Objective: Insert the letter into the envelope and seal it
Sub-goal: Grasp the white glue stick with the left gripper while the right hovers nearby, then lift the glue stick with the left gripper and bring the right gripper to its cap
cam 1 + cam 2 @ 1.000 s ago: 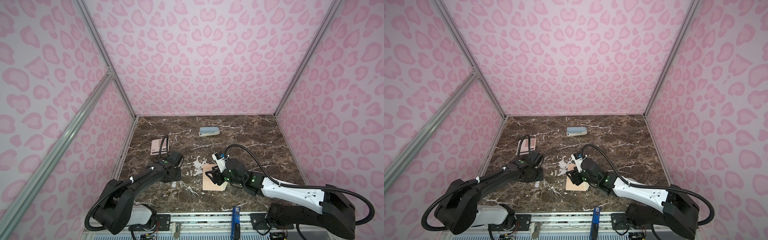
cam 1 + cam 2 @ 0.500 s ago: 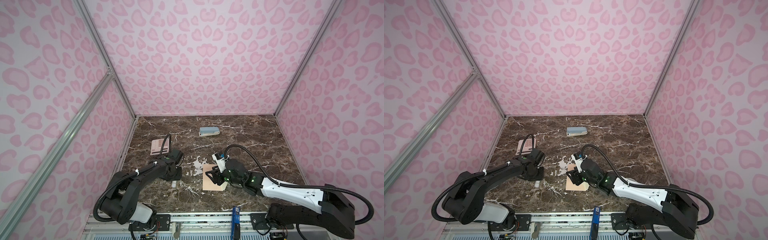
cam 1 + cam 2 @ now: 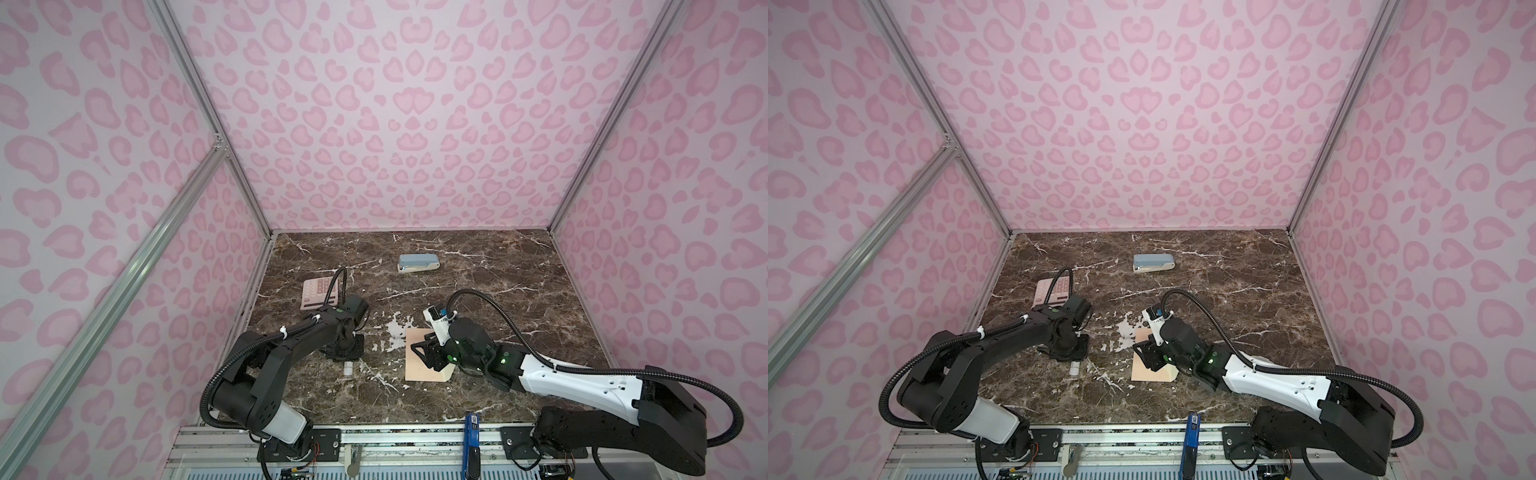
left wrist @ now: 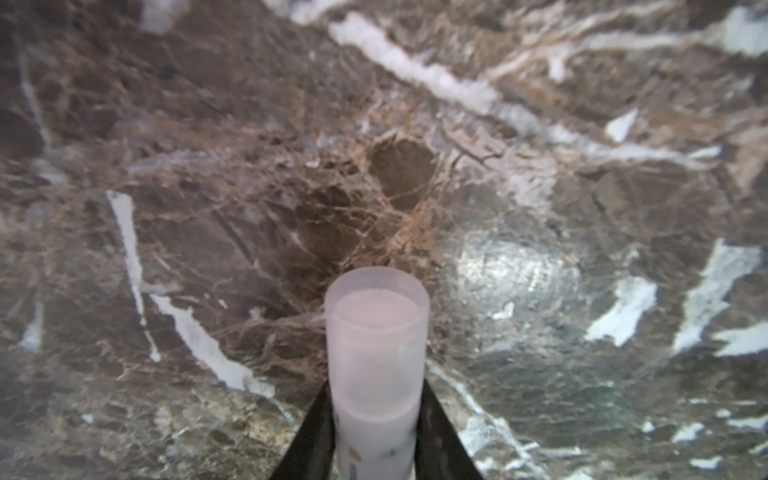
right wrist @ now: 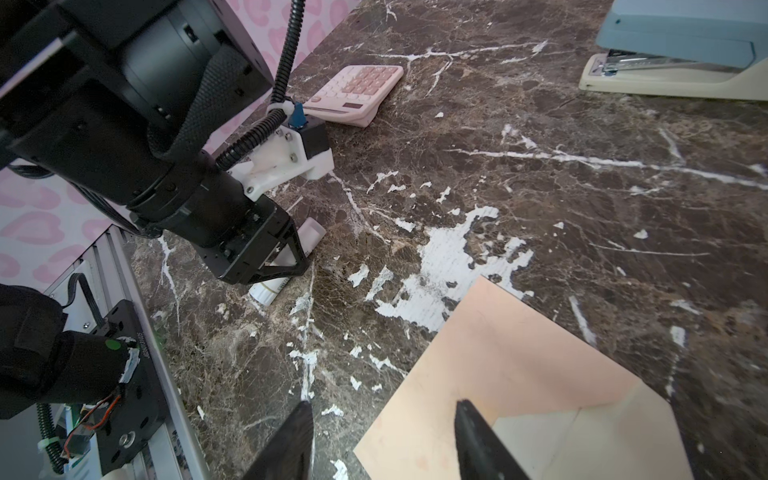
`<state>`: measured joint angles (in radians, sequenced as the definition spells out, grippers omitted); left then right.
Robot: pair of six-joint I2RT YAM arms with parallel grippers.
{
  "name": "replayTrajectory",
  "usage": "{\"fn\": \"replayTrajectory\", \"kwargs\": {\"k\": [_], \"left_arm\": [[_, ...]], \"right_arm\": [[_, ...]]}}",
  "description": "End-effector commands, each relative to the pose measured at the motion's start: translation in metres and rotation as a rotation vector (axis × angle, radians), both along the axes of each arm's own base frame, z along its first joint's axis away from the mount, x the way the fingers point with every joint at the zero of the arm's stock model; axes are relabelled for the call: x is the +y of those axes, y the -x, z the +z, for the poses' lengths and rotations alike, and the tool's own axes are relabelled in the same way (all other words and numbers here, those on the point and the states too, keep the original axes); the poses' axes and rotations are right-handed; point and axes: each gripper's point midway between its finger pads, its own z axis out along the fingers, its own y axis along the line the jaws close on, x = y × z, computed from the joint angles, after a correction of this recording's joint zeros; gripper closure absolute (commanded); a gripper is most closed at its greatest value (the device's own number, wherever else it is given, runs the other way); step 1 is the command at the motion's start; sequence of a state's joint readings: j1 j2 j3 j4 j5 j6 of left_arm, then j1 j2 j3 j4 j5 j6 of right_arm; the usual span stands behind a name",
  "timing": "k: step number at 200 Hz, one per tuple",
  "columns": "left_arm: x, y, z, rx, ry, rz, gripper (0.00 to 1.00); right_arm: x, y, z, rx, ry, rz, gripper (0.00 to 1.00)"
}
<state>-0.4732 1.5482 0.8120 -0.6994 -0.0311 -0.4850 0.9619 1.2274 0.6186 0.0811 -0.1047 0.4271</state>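
Note:
The peach envelope (image 3: 417, 370) (image 3: 1148, 372) lies flat on the marble at front centre, its paler flap (image 5: 602, 432) open toward the right arm. My right gripper (image 3: 426, 353) (image 5: 383, 402) hovers low over its left edge and is open, with one finger above the paper and one above bare marble. My left gripper (image 3: 347, 356) (image 4: 376, 399) points down at front left, shut on a white glue stick (image 4: 376, 340) (image 5: 309, 235) that lies on the table (image 3: 478, 399). The letter shows in no view.
A pink calculator (image 3: 318, 293) sits at the left behind the left arm. At the back centre is a blue-grey stapler (image 3: 417, 263). Pink patterned walls close three sides, and a metal rail (image 3: 395, 436) runs along the front edge.
My left gripper's jaws have closed in on the glue stick, and the left arm has shifted a little. The right arm and the envelope have not moved.

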Motion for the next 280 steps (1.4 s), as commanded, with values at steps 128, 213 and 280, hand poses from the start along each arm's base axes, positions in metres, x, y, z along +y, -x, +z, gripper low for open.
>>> {"fn": "replayTrajectory", "kwargs": {"k": [128,213,280], "left_arm": [[-0.030,-0.028,0.082,-0.267,0.176,-0.078,0.80],[-0.105,-0.040,0.224,-0.878,0.499,-0.333,0.82],[-0.158,-0.028,0.247,-1.026,0.624,-0.490,0.81]], "right_arm": [[-0.006,-0.012,0.041,-0.080,-0.044,-0.068,0.43],[-0.008,-0.034,0.131,-0.068,-0.248,-0.159,0.41],[0.008,-0.041,0.147,0.059,-0.213,-0.136,0.39]]}}
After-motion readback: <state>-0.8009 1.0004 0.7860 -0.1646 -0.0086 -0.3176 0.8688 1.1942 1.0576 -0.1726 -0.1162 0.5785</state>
